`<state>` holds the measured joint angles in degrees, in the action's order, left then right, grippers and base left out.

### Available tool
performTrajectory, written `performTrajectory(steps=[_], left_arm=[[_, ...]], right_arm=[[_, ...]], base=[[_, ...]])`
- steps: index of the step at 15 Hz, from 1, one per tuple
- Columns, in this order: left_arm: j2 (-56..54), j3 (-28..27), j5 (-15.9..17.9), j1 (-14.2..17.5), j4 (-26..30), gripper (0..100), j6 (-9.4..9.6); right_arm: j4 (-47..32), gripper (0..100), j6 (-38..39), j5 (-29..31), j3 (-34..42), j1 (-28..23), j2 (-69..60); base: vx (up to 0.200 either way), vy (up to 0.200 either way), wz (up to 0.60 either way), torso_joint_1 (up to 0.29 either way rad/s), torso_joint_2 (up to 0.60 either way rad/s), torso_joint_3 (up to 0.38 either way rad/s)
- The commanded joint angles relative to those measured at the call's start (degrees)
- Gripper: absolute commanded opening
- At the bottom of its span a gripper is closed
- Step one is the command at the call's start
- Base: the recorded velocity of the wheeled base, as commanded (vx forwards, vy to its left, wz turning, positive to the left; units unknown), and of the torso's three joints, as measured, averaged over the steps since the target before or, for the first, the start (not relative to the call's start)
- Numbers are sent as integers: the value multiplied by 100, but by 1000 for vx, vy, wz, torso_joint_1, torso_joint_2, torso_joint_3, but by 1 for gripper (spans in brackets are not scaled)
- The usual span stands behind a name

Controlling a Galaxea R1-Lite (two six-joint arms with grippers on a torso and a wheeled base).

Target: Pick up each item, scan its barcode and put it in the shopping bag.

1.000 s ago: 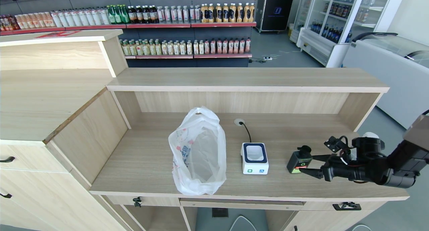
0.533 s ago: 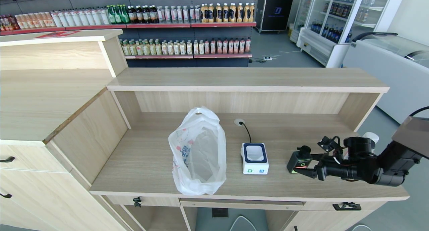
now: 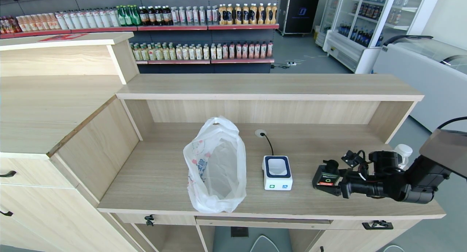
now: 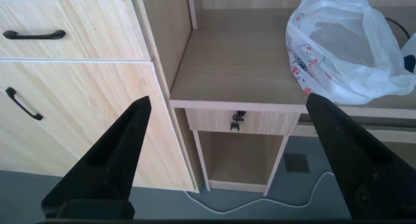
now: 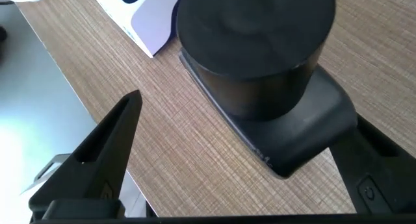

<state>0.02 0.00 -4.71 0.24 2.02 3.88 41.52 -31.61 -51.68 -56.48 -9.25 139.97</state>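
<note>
A small dark container (image 3: 323, 179) with a round black cap and a green and red label stands on the wooden counter (image 3: 164, 171), right of the white barcode scanner (image 3: 277, 172). My right gripper (image 3: 330, 179) is open, level with the container, one finger on each side of it. In the right wrist view the container (image 5: 260, 68) sits between the two fingers, with the scanner (image 5: 140, 13) beyond it. The white plastic shopping bag (image 3: 216, 166) stands open left of the scanner. My left gripper (image 4: 227, 159) hangs open above the counter's front left corner, facing the bag (image 4: 348, 45).
A small white-capped clear bottle (image 3: 403, 151) stands behind the right arm near the counter's right end. The scanner's cable (image 3: 269, 144) runs to a hole at the back. A raised shelf (image 3: 270, 87) overhangs the rear; drawers (image 4: 65, 36) are at the left.
The right gripper has slid left along the counter, so its open fingers now straddle the dark container instead of stopping just short of it. Bag, scanner and container have not moved.
</note>
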Motion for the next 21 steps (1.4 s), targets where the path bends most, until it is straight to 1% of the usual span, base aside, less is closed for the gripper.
performTrajectory(steps=[1,2,9,12,13,17,18,20,21], left_arm=[[-2,0,-4,2,0,100,-1],[-2,0,-4,2,0,100,-1],[-2,0,-4,2,0,100,-1],[-2,0,-4,2,0,100,-1],[-2,0,-4,2,0,100,-1],[-2,0,-4,2,0,100,-1],[-2,0,-4,2,0,100,-1],[-2,0,-4,2,0,100,-1],[-2,0,-4,2,0,100,-1]], right_arm=[[5,100,-3,0,-3,2,21],[5,0,-12,0,-3,2,30],[23,0,-73,-36,49,-6,30],[23,0,-276,17,58,-33,-339],[-92,0,-601,123,225,-68,-928],[-136,0,-1198,184,1271,-165,-3055],[-109,0,-1849,255,1543,-173,-3776],[-179,0,-3580,404,1763,-332,-4487],[-267,0,-4494,430,1913,-288,-4795]], base=[[0,0,0,0,0,0],[0,0,0,0,0,0],[0,0,0,0,0,0],[0,0,0,0,0,0],[0,0,0,0,0,0],[0,0,0,0,0,0],[0,0,0,0,0,0],[0,0,0,0,0,0],[0,0,0,0,0,0]])
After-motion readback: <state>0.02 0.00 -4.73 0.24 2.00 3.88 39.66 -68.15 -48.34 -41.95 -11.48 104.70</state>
